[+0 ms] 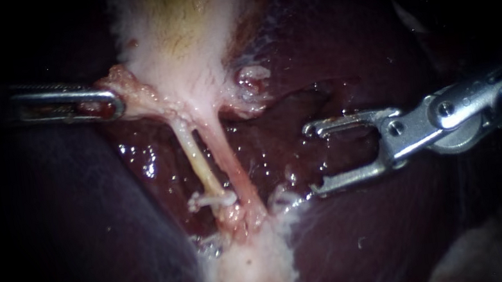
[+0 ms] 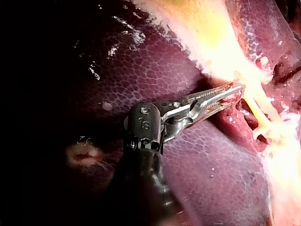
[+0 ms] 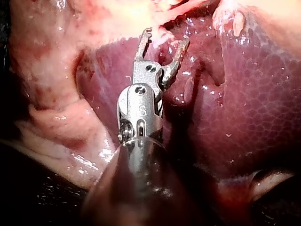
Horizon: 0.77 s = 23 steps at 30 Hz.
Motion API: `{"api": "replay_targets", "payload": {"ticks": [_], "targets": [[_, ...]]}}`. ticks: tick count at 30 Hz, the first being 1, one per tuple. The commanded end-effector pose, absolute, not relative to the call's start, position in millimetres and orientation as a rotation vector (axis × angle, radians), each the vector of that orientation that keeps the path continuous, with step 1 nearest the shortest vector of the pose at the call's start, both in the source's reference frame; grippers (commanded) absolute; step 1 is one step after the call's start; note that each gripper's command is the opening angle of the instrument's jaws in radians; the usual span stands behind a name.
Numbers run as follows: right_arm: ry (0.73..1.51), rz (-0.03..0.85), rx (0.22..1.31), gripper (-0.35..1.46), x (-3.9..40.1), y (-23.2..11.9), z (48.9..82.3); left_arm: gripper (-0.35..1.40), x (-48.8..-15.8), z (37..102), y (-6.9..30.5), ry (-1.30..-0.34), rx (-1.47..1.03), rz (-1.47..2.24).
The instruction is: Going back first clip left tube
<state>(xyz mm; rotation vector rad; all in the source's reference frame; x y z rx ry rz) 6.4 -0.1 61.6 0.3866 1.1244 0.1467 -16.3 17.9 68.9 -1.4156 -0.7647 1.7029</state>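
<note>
The pale gallbladder [image 1: 178, 34] narrows into two tubes that run down over the dark liver [image 1: 341, 38]. The left tube [image 1: 197, 161] is thin and yellowish, the right tube [image 1: 234, 172] pinker. A small white clip-like piece [image 1: 212, 199] sits across the left tube's lower end. My left instrument [image 1: 113, 105] is shut on a flap of the gallbladder's edge, left of the tubes; the left wrist view shows this instrument [image 2: 233, 92] on the flap too. My right instrument [image 1: 313, 160] is well right of the tubes with its jaws wide open and empty, as on this instrument [image 3: 164, 37] in the right wrist view.
Wet red raw tissue [image 1: 150, 161] lies around the tubes. A whitish band of fat [image 1: 249, 271] runs down from where the tubes meet. A small pale nub [image 1: 252, 79] sits right of the gallbladder's neck. Liver surrounds everything.
</note>
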Motion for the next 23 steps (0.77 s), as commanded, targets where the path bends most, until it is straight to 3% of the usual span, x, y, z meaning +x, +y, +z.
{"api": "replay_targets", "payload": {"ticks": [1,13,23], "targets": [[1.124,0.146,0.387,0.50,6.4,-0.2,61.6,-0.35,-16.6,69.1,17.9,-0.763,-1.415,1.705],[1.124,0.147,0.387,0.50,6.4,-0.1,61.6,-0.35,-19.6,74.0,17.3,-0.756,-1.412,1.734],[1.124,0.148,0.388,0.50,6.3,0.0,61.5,-0.35,-19.9,74.4,17.0,-0.760,-1.409,1.742]]}}
